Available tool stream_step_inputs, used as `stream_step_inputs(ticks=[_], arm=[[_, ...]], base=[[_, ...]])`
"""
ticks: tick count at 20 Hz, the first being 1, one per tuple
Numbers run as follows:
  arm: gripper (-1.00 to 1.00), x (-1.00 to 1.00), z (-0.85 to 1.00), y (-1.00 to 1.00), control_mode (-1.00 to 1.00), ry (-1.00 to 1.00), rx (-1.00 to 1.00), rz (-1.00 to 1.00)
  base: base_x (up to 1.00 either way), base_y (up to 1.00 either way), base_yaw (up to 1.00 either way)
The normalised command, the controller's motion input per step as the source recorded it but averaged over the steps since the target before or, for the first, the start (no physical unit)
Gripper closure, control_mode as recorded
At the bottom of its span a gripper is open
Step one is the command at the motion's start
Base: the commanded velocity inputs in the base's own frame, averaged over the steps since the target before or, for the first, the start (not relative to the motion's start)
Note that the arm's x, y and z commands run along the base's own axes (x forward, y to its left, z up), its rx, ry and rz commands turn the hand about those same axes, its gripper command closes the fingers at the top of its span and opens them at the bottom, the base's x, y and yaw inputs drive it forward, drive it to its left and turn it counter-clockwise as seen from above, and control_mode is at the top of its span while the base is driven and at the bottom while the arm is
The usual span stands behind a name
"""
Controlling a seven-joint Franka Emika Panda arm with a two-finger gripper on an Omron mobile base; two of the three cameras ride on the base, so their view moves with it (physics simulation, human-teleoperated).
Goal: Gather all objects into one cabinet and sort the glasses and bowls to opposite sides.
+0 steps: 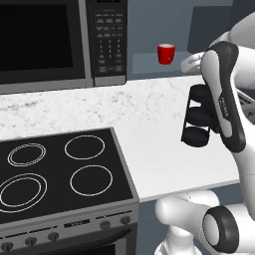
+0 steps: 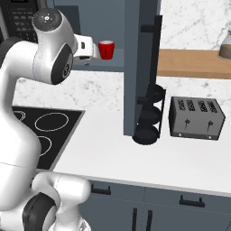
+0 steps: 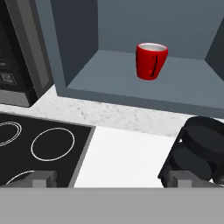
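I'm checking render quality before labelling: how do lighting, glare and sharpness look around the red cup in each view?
Hand view: the red cup is sharp, evenly lit, with a faint glossy streak on its side and hardly any shadow on the recess floor. Left base view: cup small but crisp, no glare. Right base view: cup clear, the recess behind it dim and flat.

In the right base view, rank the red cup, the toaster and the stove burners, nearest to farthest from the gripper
1. red cup, just right of the gripper, in the recess.
2. stove burners, below on the left.
3. toaster, far right on the counter.
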Motion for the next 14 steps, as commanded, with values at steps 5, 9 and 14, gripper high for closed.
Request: stream_step_inputs(ticks=[5,9,14], arm=[[-1.0,0.13,-0.16,0.02,-1.0,0.0,-0.02,0.0],[-1.0,0.28,-0.05,0.09,-1.0,0.0,-0.03,0.0],[-1.0,0.32,0.0,0.05,-1.0,0.0,-0.02,0.0]], base=[[0.0,0.0,0.0],[0.0,0.0,0.0],[0.0,0.0,0.0]])
